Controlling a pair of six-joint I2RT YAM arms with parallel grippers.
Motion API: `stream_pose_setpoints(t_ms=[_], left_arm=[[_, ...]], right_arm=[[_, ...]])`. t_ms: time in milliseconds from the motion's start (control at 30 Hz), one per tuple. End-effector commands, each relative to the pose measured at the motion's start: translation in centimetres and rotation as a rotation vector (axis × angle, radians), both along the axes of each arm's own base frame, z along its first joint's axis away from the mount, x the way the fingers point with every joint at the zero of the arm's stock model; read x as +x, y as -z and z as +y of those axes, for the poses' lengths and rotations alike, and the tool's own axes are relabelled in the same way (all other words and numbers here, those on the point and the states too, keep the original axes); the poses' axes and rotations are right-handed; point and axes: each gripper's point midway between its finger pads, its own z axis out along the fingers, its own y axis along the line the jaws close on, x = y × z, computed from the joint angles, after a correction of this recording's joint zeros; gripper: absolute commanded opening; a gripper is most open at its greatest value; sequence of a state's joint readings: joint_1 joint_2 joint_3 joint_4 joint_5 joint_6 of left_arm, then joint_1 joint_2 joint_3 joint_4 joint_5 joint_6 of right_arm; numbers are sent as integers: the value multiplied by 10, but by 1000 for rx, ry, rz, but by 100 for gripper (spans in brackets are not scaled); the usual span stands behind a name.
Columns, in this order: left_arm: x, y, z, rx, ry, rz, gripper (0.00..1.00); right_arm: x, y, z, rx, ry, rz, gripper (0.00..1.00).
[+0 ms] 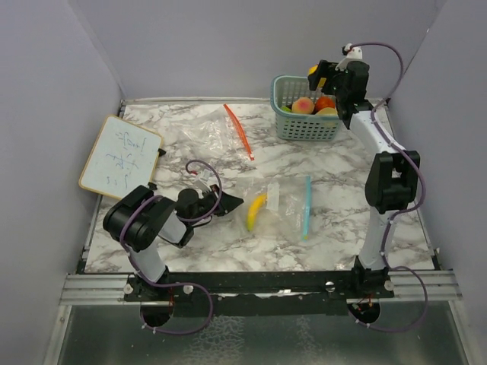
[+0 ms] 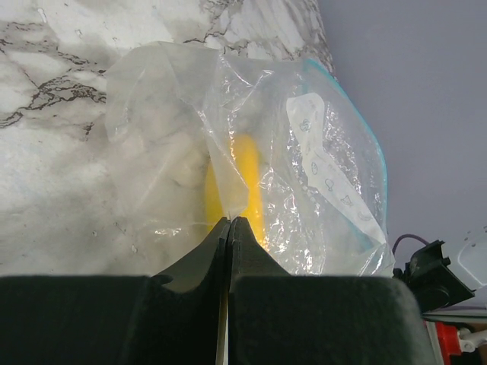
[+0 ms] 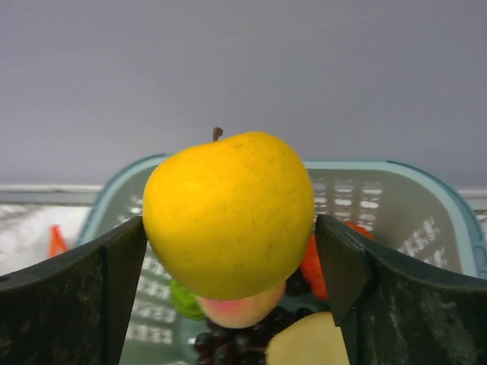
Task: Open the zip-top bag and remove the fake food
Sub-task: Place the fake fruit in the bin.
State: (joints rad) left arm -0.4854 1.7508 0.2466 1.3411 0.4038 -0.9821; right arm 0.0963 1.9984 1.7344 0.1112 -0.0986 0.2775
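Upper right of the top view: right gripper clamped wide on round yellow plastic fruit, poised over teal mesh basket — straight drop. Centre: left gripper pinched shut on clear zip-top bag, yellow toy banana inside, just beyond fingertips.

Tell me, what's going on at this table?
Two robot arms are at work with toy fruit. The right hand holds a yellow toy fruit over the teal basket, which has other fruits in it. The left hand pinches a clear zip-top bag with a banana inside.
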Motion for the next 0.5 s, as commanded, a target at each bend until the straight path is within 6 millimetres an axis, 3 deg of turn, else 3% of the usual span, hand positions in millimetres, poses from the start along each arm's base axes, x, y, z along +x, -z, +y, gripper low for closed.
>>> stream_pose_setpoints(t_ms=[0, 100, 200, 333, 400, 467], left_arm=[[2, -14, 1, 47, 32, -67, 0], [5, -17, 3, 95, 27, -88, 0], [9, -20, 6, 130, 20, -104, 0], [12, -25, 3, 128, 24, -116, 0], [13, -26, 2, 116, 25, -114, 0], [13, -25, 1, 112, 26, -110, 0]], right_arm=[[23, 17, -10, -138, 14, 23, 100], [17, -4, -17, -172, 43, -41, 99], [-5, -22, -15, -165, 25, -88, 99], [-53, -36, -11, -99, -1, -122, 99], [-85, -35, -7, -52, -27, -130, 100], [-120, -21, -4, 3, -50, -108, 98]])
